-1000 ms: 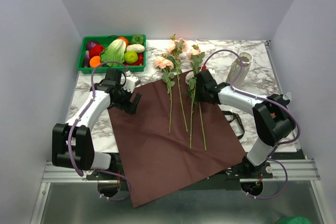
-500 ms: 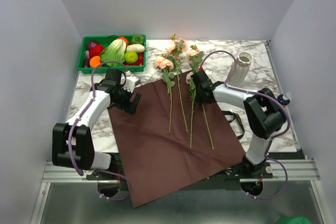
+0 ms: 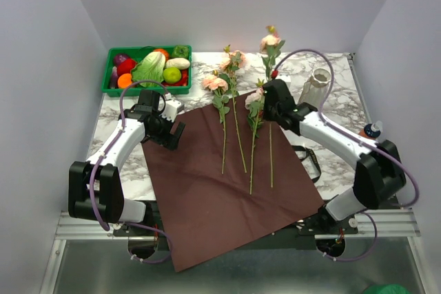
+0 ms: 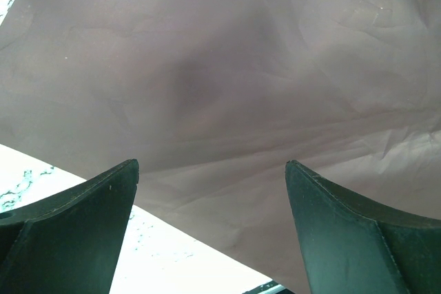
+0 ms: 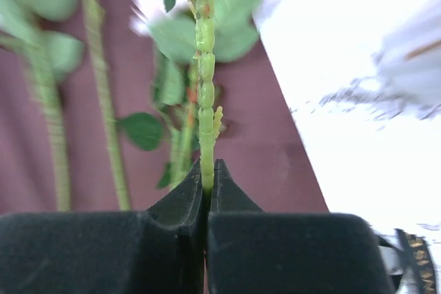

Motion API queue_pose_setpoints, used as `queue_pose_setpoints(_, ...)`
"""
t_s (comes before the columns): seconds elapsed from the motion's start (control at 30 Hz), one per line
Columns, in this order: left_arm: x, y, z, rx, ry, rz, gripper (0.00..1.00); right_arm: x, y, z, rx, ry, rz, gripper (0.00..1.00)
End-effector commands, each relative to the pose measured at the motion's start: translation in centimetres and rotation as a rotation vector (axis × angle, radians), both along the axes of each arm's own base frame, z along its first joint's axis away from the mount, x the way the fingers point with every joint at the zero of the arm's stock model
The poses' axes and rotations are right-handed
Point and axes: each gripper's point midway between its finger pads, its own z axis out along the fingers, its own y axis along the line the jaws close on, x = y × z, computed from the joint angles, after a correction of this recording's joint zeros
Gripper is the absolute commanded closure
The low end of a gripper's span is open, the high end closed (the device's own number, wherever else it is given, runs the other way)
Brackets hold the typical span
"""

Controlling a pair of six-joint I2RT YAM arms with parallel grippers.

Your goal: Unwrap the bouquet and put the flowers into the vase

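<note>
The left arm (image 3: 117,146) rises from its base at the near left edge and stretches forward. Its wrist bends so that the left gripper (image 3: 172,133) points down and in toward the middle. Its two dark fingers (image 4: 83,218) stand wide apart and hold nothing. The right arm (image 3: 331,135) starts at the near right, folds at the elbow, and runs its long forearm forward and in toward the middle. At its end the right gripper (image 3: 270,98) has its jaws pressed together on a thin flower stem (image 5: 204,46), pinched right at the fingertips.
</note>
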Motion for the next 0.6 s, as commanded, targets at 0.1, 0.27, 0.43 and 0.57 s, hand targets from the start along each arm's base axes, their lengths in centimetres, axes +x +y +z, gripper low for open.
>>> queue_pose_setpoints(0.1, 0.6, 0.4, 0.9, 0.012, -0.032, 0.014, 0.05, 0.8, 0.0, 10.8, 0.029, -0.322, 0.07, 0.99)
queue_pose_setpoints(0.27, 0.8, 0.4, 1.3, 0.009, -0.038, 0.014, 0.05, 2.1, -2.6, 23.7, 0.008, -0.788, 0.008, 0.99)
queue_pose_setpoints(0.43, 1.1, 0.2, 1.5, 0.002, -0.03, 0.014, 0.05, 1.9, -6.1, 36.1, -0.141, -1.272, -0.109, 0.99)
queue_pose_setpoints(0.57, 1.4, 0.0, 1.6, -0.003, -0.03, 0.014, 0.05, 3.1, -8.2, 40.7, -0.196, -1.389, -0.183, 0.99)
